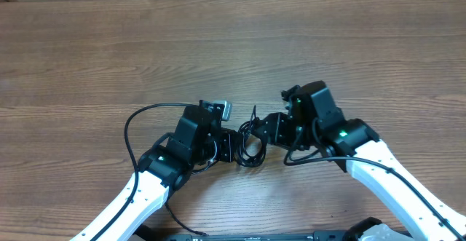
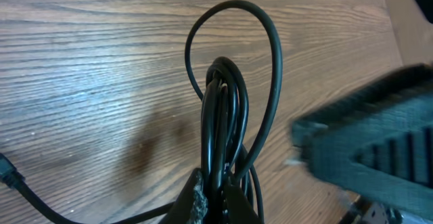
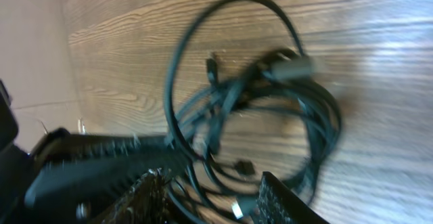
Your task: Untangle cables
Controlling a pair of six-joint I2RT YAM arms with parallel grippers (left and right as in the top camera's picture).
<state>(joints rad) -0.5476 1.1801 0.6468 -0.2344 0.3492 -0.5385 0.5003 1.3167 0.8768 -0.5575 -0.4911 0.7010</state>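
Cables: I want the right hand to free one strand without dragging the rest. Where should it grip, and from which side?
Probably the wide outer loop, which arcs clear of the cables pinched in the left hand. Bring the right hand in at the loop's top, opposite the left hand, catching one strand.

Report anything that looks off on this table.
Only the cables: they form one tangled bundle, with several loops pinched together in the left hand. Nothing looks spilled or broken.
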